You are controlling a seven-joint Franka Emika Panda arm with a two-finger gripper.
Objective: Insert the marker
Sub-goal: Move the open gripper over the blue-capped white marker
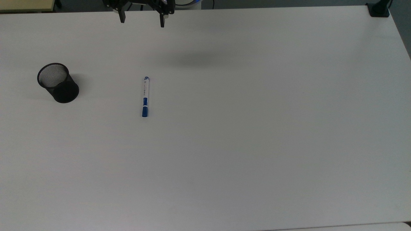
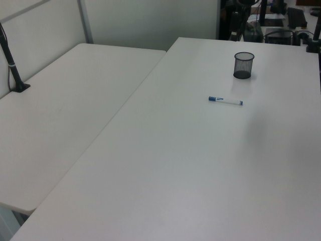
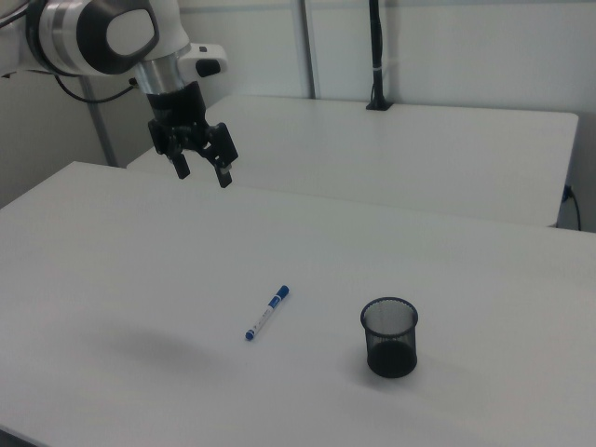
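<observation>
The marker (image 1: 145,96) lies flat on the white table (image 1: 244,134), white barrel with a blue cap; I also see the marker (image 2: 225,101) in the left view and the marker (image 3: 267,312) in the right view. A black mesh cup (image 1: 58,82) stands upright to the top view's left of it, seen again as the cup (image 2: 243,65) and the cup (image 3: 389,337). My gripper (image 1: 142,21) hangs high above the table's far edge, open and holding nothing. In the right view the gripper (image 3: 203,170) is up and to the left of the marker, well clear of it.
A black clamp post (image 1: 379,9) sits at the table's far right corner in the top view. A second white table (image 2: 65,110) adjoins on the left view's left, with a black post (image 2: 14,70) on it.
</observation>
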